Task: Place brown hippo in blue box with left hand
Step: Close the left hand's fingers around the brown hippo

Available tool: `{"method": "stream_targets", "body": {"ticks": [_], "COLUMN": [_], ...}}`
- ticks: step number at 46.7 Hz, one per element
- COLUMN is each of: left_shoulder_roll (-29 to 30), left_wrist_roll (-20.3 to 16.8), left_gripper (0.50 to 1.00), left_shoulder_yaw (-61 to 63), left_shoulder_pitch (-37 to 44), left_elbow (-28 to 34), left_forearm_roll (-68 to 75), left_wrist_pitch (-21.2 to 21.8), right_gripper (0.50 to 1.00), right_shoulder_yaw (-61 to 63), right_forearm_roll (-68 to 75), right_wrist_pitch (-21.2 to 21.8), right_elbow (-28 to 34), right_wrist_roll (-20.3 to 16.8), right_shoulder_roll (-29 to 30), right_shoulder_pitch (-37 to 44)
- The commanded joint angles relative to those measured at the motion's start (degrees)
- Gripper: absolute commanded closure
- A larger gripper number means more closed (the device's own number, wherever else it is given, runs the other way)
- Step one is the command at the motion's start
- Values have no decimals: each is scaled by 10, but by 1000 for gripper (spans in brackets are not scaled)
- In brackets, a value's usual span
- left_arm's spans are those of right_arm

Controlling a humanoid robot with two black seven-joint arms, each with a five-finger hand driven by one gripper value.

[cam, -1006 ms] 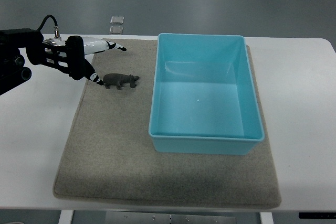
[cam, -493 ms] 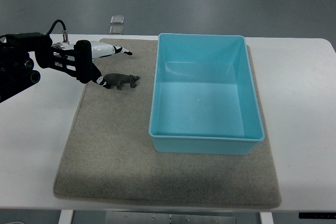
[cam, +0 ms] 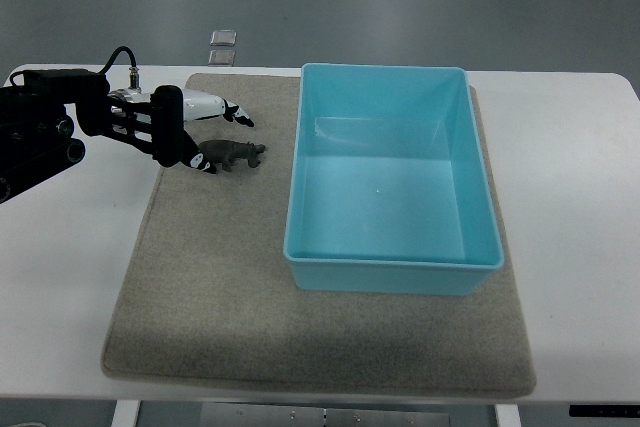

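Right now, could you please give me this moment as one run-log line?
phase: reaching | left robot hand: open, at brown hippo | hippo: on mat | blue box: empty

The blue box (cam: pixel 392 179) looks like smooth, glossy plastic. Under it lies a rough, matt felt-like mat (cam: pixel 210 297) on a smooth white counter (cam: pixel 580 247). The hippo (cam: pixel 232 154) looks matt.
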Motion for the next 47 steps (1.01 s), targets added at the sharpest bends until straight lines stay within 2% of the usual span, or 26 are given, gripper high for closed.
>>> {"method": "stream_targets", "body": {"ticks": [1,9,11,15,20,25,33,47], "left_shoulder_roll": [0,0,0,0,0,0,-3,-7], "left_wrist_roll": [0,0,0,0,0,0,0,0], "left_gripper": [666,724,756,786,791,834,842,999], "left_shoulder_yaw": [0,1,1,1,1,1,2,13], "left_shoulder_pitch": [-1,-1,-1,-1,-1,-1,0,-5], "left_elbow": [0,0,-1,-1,-2,-2,-3,-2], "left_forearm_roll": [0,1,1,1,3,6,13,13], "left_wrist_pitch": [-2,-10,-10,-10,-11,-11,-11,-10], "right_gripper": [564,564,564,564,564,564,564,564], "right_shoulder_yaw": [0,0,0,0,0,0,0,0], "right_forearm_roll": [0,0,0,0,0,0,0,0], "right_wrist_pitch": [0,0,0,0,0,0,0,0], "right_elbow": [0,0,0,0,0,0,0,0], "right_wrist_roll": [0,0,0,0,0,0,0,0], "right_shoulder_roll": [0,0,0,0,0,0,0,0], "right_shoulder_pitch": [0,0,0,0,0,0,0,0]}}
